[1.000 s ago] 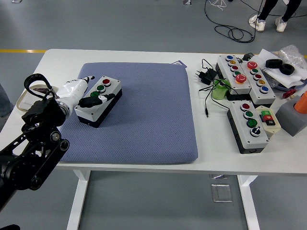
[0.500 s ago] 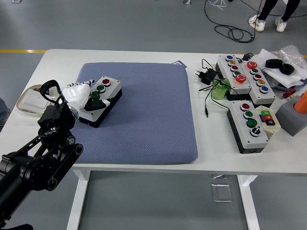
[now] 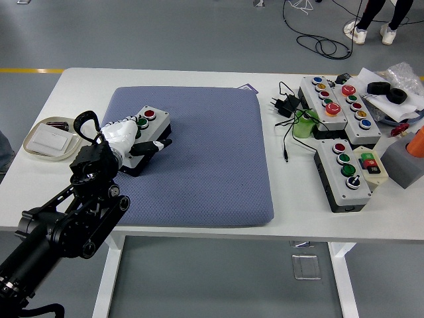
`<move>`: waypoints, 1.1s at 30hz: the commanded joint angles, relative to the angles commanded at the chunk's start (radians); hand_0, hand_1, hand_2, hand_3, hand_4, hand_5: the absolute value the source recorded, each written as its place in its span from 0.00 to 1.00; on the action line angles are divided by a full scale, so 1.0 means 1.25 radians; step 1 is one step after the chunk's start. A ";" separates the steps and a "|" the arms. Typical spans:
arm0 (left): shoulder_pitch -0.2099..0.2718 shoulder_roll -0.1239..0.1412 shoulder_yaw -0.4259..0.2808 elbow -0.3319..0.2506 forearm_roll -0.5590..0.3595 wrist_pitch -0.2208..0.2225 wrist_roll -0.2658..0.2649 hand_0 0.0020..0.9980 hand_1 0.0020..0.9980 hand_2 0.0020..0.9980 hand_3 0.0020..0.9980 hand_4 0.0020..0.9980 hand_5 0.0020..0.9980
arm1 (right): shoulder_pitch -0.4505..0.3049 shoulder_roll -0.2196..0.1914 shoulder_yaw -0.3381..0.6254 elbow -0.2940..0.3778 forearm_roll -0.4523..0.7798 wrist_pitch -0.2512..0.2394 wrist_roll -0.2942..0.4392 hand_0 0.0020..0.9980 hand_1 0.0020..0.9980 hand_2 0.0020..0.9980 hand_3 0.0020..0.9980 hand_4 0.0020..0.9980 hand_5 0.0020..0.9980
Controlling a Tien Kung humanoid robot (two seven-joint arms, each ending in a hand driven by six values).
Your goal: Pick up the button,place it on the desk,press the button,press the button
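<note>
Lying under left-hand fingers, apparently: button box.

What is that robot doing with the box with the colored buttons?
The left robot hand is resting on top of a small grey button box that sits on the blue mat. Its fingers lie over the box's near end, while the red button at the far end is uncovered. Whether a button is actually being pushed down can't be seen. More button boxes sit untouched on the right side of the white table. The other arm isn't in the picture.
</note>
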 joint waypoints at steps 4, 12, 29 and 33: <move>-0.004 -0.006 0.003 0.010 0.000 0.003 0.002 1.00 1.00 1.00 1.00 1.00 0.84 | 0.001 0.001 0.002 0.000 -0.002 0.000 0.000 0.64 0.64 0.67 0.58 0.39 0.25; -0.004 -0.010 0.005 0.004 0.000 0.045 0.009 1.00 1.00 1.00 1.00 1.00 0.78 | 0.001 0.000 0.003 0.000 -0.003 -0.001 -0.001 0.64 0.64 0.67 0.58 0.39 0.24; -0.009 -0.020 -0.008 0.022 0.000 0.065 0.017 1.00 1.00 1.00 1.00 1.00 0.76 | 0.002 0.000 0.000 0.000 0.001 0.000 -0.001 0.64 0.64 0.67 0.58 0.39 0.24; -0.016 -0.021 -0.022 0.050 0.000 0.043 0.026 0.99 1.00 1.00 1.00 1.00 0.76 | 0.001 0.000 0.000 0.000 0.002 -0.001 -0.001 0.64 0.64 0.67 0.58 0.39 0.24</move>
